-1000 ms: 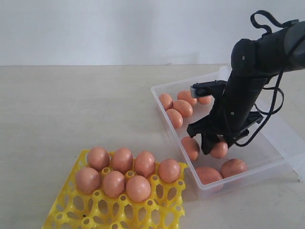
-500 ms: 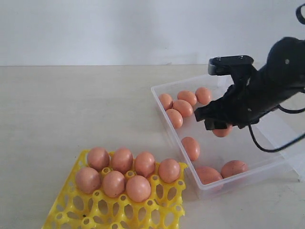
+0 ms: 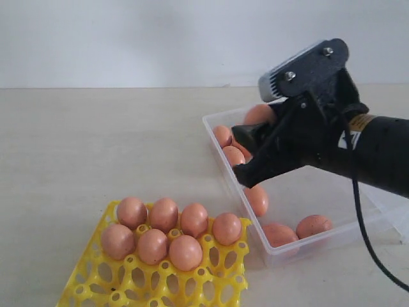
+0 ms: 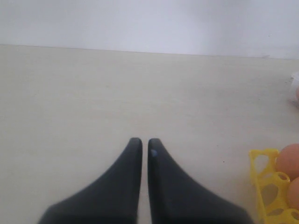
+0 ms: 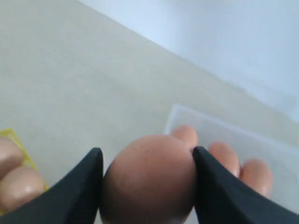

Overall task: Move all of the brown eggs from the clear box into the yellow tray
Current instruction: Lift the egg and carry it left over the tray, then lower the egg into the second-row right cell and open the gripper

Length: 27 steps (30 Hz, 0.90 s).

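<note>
My right claw (image 5: 147,156) pinching one brown egg (image 5: 149,186) above the clear box (image 3: 307,246), left claw (image 4: 145,144) pressed together, I count seven eggs (image 3: 165,214) in yellow tray (image 3: 96,281)

Matte black arm (image 3: 382,153), two silver screws (image 3: 285,76)

No legible text, only a small yellow label on the arm

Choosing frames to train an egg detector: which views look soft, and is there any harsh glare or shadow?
Right wrist view: the held egg is close and soft-edged, the clear box behind it blurred. Left wrist view: flat, even light, shut pincer fairly crisp. Exterior view: yellow tray and its eggs sharp, mild highlights, no harsh glare.
</note>
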Each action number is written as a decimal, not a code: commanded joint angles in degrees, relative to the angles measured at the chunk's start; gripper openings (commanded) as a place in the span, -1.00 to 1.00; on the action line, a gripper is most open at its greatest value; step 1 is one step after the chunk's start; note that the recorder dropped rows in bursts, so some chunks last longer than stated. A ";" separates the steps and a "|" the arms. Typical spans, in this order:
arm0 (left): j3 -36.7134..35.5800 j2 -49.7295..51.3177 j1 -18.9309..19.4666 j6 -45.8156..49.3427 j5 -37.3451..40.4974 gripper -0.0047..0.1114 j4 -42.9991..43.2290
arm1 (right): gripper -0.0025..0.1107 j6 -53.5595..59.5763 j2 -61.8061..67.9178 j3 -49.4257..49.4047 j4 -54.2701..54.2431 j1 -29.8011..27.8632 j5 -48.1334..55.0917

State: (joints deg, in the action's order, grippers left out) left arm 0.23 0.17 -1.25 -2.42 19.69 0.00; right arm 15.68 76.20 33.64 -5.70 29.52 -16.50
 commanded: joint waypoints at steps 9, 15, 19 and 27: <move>-0.23 -0.17 -0.03 0.24 -0.35 -0.85 0.00 | -0.96 1.25 0.02 -0.32 16.70 16.40 4.09; -0.23 -0.17 -0.03 0.24 -0.35 -0.85 0.00 | -0.96 -0.20 7.90 -0.32 16.32 16.45 6.45; -0.23 -0.17 -0.03 0.24 -0.35 -0.85 0.00 | -0.96 -9.28 12.53 -0.32 16.41 13.81 2.13; -0.23 -0.17 -0.03 0.24 -0.35 -0.85 0.00 | -0.96 -21.75 12.89 -0.32 16.76 12.95 -6.99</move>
State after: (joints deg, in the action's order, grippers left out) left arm 0.23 0.17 -1.25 -2.42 19.69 0.00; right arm 0.00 89.21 33.55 10.47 43.33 -17.24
